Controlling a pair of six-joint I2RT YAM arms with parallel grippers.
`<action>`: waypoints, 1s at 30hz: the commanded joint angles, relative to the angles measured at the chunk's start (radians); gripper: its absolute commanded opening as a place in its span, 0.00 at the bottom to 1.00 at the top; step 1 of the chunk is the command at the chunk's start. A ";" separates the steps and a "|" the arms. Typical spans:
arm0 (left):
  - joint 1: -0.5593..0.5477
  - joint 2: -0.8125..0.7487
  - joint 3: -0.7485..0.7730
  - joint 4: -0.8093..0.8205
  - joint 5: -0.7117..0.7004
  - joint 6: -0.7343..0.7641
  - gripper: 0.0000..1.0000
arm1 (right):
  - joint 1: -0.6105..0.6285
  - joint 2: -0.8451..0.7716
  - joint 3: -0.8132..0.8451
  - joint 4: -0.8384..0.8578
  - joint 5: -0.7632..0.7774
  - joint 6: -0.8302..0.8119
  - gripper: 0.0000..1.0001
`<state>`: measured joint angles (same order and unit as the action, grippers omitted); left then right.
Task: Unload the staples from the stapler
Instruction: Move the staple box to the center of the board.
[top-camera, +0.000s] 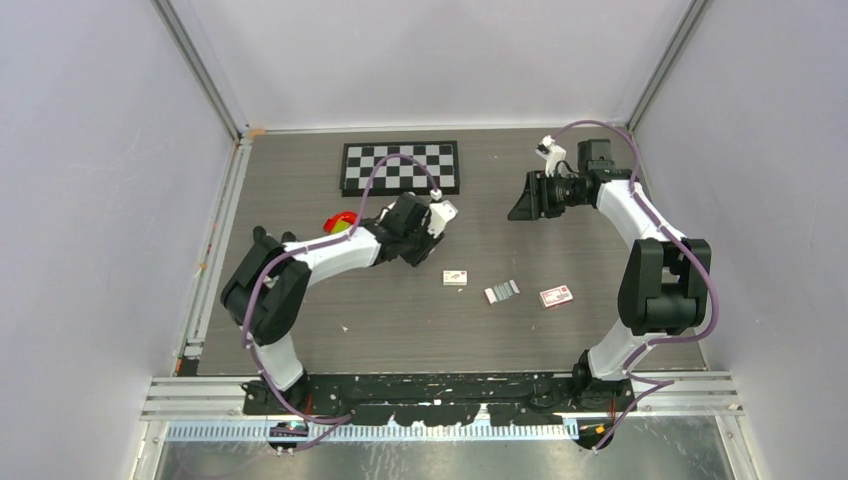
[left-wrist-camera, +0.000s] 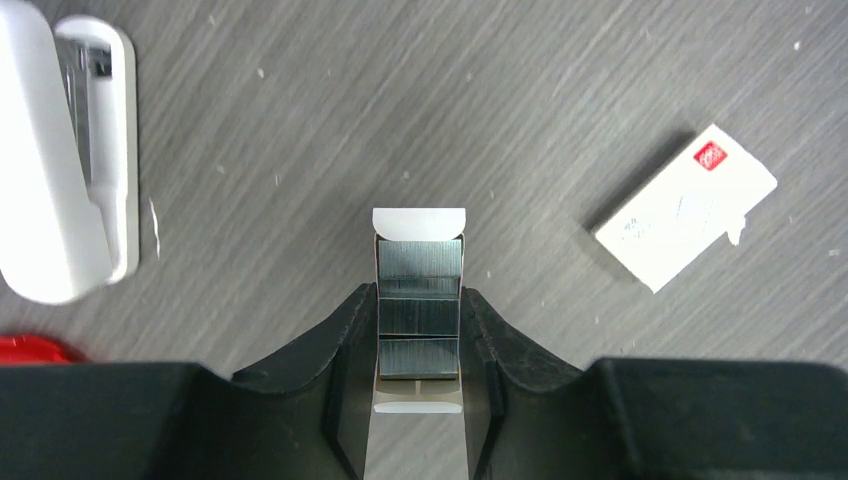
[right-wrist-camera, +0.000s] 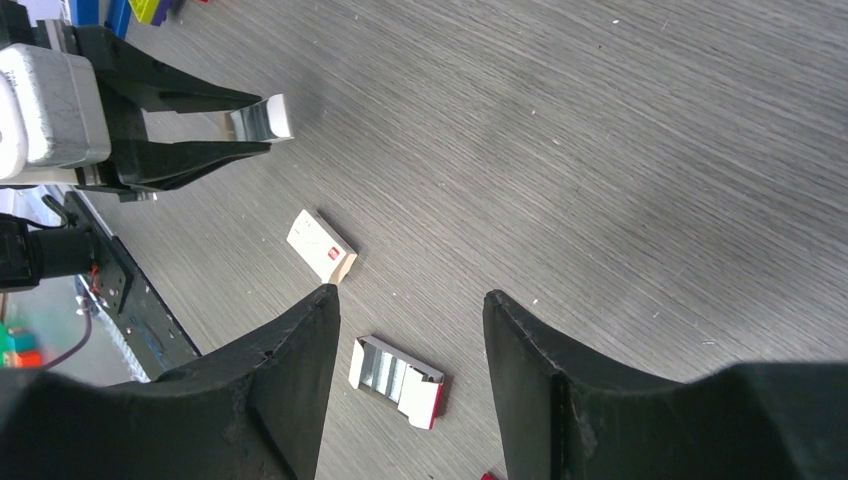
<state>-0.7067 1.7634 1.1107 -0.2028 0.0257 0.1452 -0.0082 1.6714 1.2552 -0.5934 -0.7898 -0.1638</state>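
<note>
Left gripper (left-wrist-camera: 419, 293) pinches an open tray of staples (left-wrist-camera: 420, 258) by its long sides, above the table (left-wrist-camera: 500, 110) (a white stapler (left-wrist-camera: 60, 150) lies nearby). Right gripper (right-wrist-camera: 410, 295) hangs over the table, fingers spread, holding nothing. Blue stapler: position cannot be told from these views.

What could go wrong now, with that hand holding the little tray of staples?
The left hand pinches the open staple tray only by its side walls; if it tilts, the loose strips might slide out. The thin card walls might also buckle under the squeeze. The white stapler lies close by, so a careless swing could knock it.
</note>
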 joint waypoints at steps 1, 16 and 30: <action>0.002 -0.110 -0.071 0.047 -0.044 -0.053 0.33 | 0.046 -0.029 0.028 -0.010 0.009 -0.043 0.59; 0.001 -0.328 -0.358 0.120 0.077 -0.124 0.32 | 0.182 -0.019 0.073 -0.261 0.005 -0.527 0.64; -0.002 -0.281 -0.414 0.235 0.194 -0.110 0.34 | 0.293 0.049 0.095 -0.572 -0.086 -1.351 0.91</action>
<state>-0.7067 1.4536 0.6819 -0.0605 0.1768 0.0334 0.2562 1.6974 1.3090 -1.1095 -0.8360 -1.3186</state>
